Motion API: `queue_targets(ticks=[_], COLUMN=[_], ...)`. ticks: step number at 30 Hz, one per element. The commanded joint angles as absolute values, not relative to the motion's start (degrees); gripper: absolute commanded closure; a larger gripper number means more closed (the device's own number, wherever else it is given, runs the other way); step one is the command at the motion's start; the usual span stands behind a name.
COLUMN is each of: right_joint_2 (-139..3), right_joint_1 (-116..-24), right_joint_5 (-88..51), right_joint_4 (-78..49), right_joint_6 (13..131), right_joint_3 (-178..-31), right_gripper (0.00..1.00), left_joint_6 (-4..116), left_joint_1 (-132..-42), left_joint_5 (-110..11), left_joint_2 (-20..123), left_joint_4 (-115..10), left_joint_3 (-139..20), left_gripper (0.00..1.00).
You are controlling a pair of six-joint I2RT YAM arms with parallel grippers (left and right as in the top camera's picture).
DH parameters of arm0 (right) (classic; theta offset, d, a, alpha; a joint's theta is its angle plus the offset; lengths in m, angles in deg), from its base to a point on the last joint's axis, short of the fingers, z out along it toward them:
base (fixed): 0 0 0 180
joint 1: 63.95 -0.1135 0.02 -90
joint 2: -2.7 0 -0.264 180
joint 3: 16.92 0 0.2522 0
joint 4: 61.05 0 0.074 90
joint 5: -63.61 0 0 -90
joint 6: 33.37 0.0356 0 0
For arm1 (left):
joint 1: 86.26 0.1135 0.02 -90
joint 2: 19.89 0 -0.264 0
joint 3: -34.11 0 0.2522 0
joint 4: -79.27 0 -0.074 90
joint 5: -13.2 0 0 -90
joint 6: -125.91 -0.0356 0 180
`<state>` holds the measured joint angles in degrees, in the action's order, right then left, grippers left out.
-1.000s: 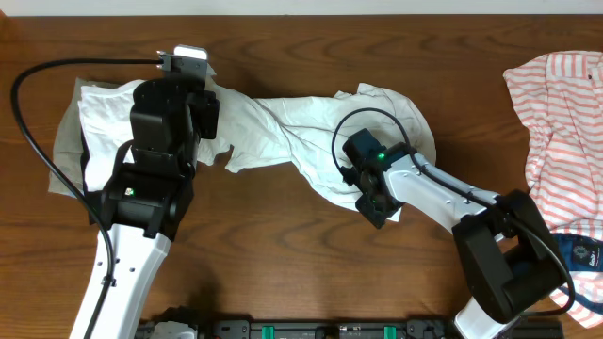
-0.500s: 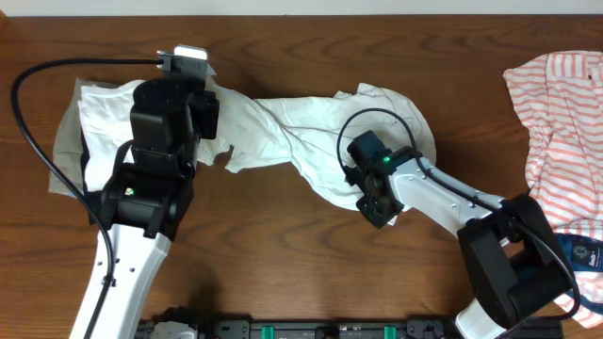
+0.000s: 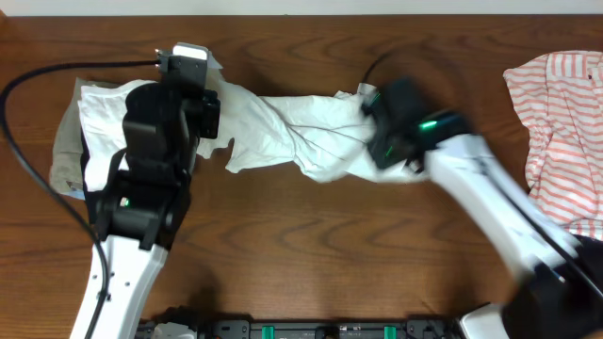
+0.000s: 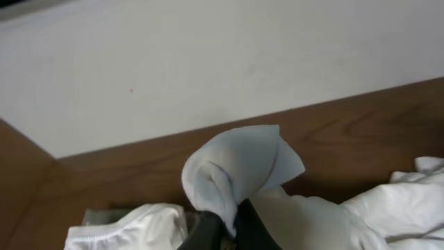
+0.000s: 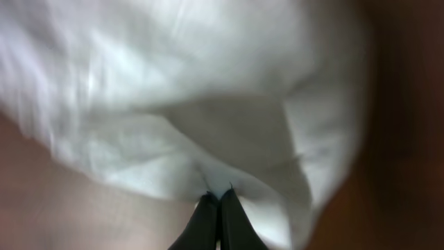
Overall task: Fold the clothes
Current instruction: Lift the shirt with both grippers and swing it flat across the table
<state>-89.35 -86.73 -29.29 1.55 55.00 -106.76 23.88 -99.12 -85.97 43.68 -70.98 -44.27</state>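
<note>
The white T-shirt (image 3: 283, 127) is held up off the counter (image 3: 301, 245) at its left end, pulled out long and twisted like a rope. From overhead I see its long axis running left to right. The left end is gathered up in my left pincer (image 3: 155, 141), and the right end is bunched under my right arm (image 3: 471, 179), which is blurred. The narrow twisted waist sits between the two arms, toward the far edge. A khaki cloth (image 3: 58, 155) peeks out from beneath a separate white cloth at the left, touching it. A coral-and-white striped garment (image 3: 556, 113) lies well apart at the right edge.

On the left wrist camera, the left pincer (image 4: 232, 222) is clamped on a fold of the white fabric. A tuft stands up above the fingertips toward the pale wall. More white cloth lies low at both sides.

On the right wrist camera, blurred, the right pincer (image 5: 219, 201) has its fingers pressed together at the shirt's edge. It pinches a thin layer, and creases fan away from the tips. White fabric fills most of that view.
</note>
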Motion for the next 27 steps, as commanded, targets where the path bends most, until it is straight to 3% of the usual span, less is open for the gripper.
queue_targets(ticks=[1,17,27], right_joint_2=[-82.4,-72.41,-76.84], right_joint_1=[-81.53,-72.46,-66.84], right_joint_5=[-35.49,-47.73,-45.07], right_joint_4=[2.47,13.84,17.55], right_joint_6=[56.84,55.5,55.55], right_joint_3=[-115.7,-139.15,-140.02], right_gripper=[0.99,0.99,0.99], left_joint_6=[24.16,24.18,24.18], left_joint_1=[-100.23,-101.61,-101.61], left_joint_5=[-84.59,-84.73,-84.73], left_joint_2=[40.12,19.55,25.48], left_joint_4=[-71.66,-73.6,-74.59], left_joint_3=[-44.66,-44.94,-44.92], left_gripper=[0.94,0.94,0.94])
